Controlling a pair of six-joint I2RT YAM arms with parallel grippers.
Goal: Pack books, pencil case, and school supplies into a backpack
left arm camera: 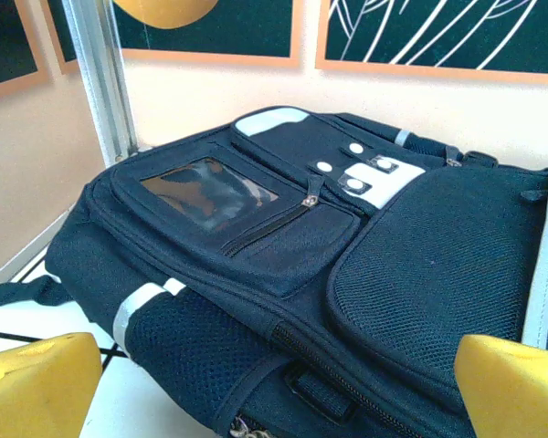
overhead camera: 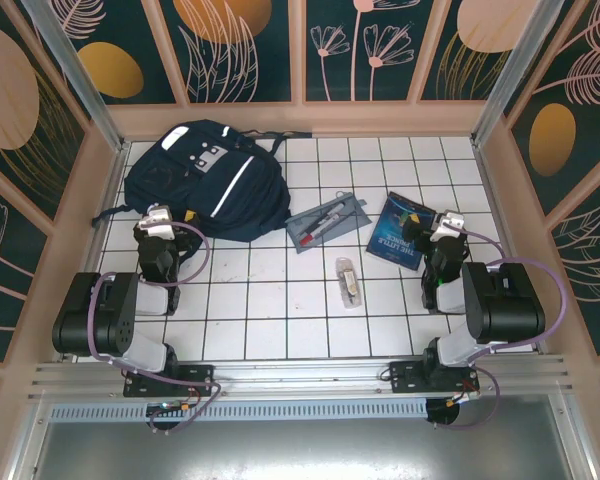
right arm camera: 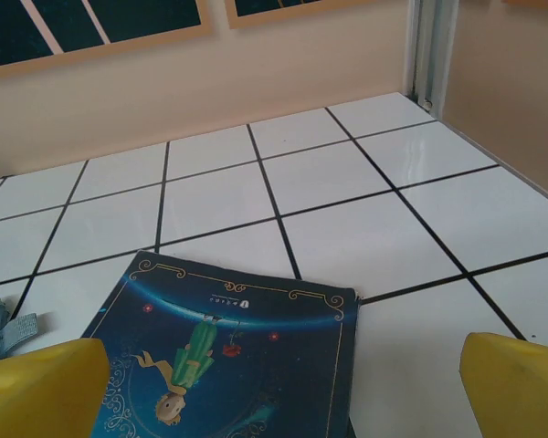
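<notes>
Seen from overhead, the white tiled tabletop (overhead camera: 280,310) carries all the things. The backpack (overhead camera: 205,180) lies flat in the far left corner, front side up. The left gripper (overhead camera: 158,214) sits just beside the backpack's near edge, its jaws spread wide with nothing in them. Just right of the backpack, the pencil case (overhead camera: 328,222) lies at an angle, with red and dark pens on it. The book (overhead camera: 400,230) lies further right, near the pencil case but apart from it. The right gripper (overhead camera: 443,224) is by the book's right edge, also spread wide and empty. The packet of school supplies (overhead camera: 348,282) lies on its own between the two arms, nearer to them than the pencil case is.

The left wrist camera has the two yellow fingers (left arm camera: 36,383) in the bottom corners, far apart and holding nothing. Just ahead of them is the backpack, showing a clear window pocket, a zip, a grey patch with studs and a mesh side pocket.

The right wrist camera has its yellow fingers (right arm camera: 41,388) equally wide apart and empty. The book lies flat on the tiles below and between them, a small green-clad figure on its cover. A grey scrap at the left edge is probably the end of the pencil case.
</notes>
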